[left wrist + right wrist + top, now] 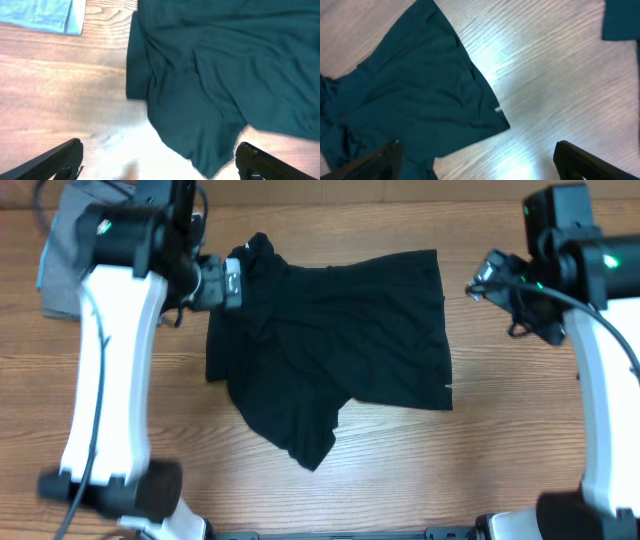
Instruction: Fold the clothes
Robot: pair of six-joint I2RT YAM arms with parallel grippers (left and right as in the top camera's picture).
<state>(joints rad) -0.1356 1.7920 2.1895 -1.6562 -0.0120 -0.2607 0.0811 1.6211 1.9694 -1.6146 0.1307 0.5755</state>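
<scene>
The black shirt (340,340) lies rumpled on the bench (400,480), so with the left gripper (232,280) over its bunched end and the right gripper (485,280) just off its flatter hem, both apart and empty, I'd smooth it flat before pinching matching corners.

From overhead we look straight down on the desk (400,480); our two wrist views hover closer, tilted downward, both sharing the black shirt (340,330) with it.
</scene>
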